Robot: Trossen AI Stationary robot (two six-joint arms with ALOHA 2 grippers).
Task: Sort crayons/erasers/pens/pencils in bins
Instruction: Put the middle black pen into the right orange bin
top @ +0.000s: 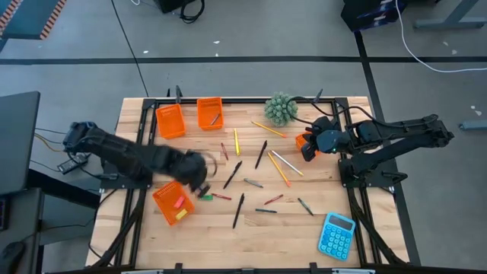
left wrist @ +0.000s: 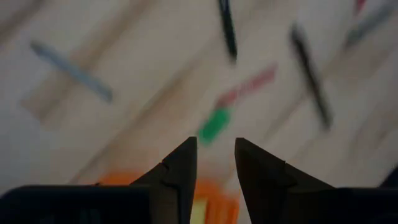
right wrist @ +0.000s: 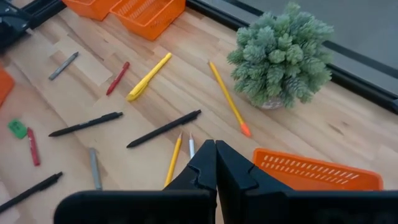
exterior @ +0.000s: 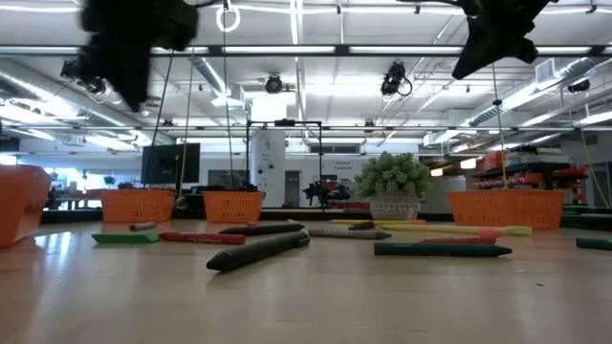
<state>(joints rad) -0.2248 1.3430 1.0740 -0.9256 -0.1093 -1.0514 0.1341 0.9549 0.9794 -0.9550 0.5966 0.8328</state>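
1. The left gripper (top: pixel 199 183), dark and two-fingered, hovers above the wooden table (top: pixel 251 236) just beside the near-left orange mesh plastic bin (top: pixel 172 203). Its fingers stand partly apart with nothing between them.
2. The small green blocky eraser (top: pixel 206 197) lies on the bare wood just ahead of that gripper, between the gripper and the scattered sticks. In the left wrist view the eraser (left wrist: pixel 214 124) sits directly beyond the gap in the fingers.
3. The eraser is slightly longer than wide. In the left wrist view its long axis runs at a slant to the finger gap, not square across it, so a small wrist turn looks needed.
4. A short red crayon (top: pixel 221 196) lies just beside the eraser, continuing away from the bin.
5. The right gripper (top: pixel 307 147) is fully closed and empty, waiting well apart above the far-right orange bin (top: pixel 302 140), so the left arm is clearly nearer.
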